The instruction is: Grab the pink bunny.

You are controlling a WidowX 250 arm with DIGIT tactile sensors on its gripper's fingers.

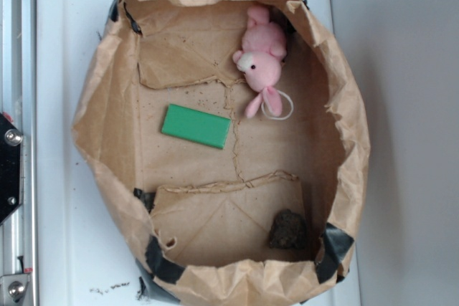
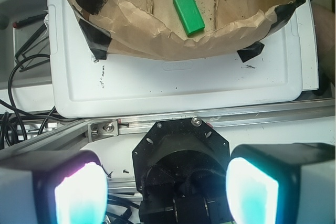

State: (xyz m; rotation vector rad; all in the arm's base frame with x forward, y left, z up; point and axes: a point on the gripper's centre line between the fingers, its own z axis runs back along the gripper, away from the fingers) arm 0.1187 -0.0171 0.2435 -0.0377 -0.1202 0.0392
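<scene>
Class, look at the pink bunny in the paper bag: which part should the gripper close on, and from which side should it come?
Grip the pink bunny across its plump body, coming straight down from above. It lies flat on the bag's floor, close to the paper bag wall, so a sideways approach looks blocked. The thin ear and white loop would likely slip. The gripper is open.

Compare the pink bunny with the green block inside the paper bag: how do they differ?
The pink bunny is soft, rounded plush with ears and a white loop; the green block is a flat, hard-edged rectangle. The bunny lies against the bag's far wall; the block lies mid-floor. Both rest untouched, the bunny clearly longer.
</scene>
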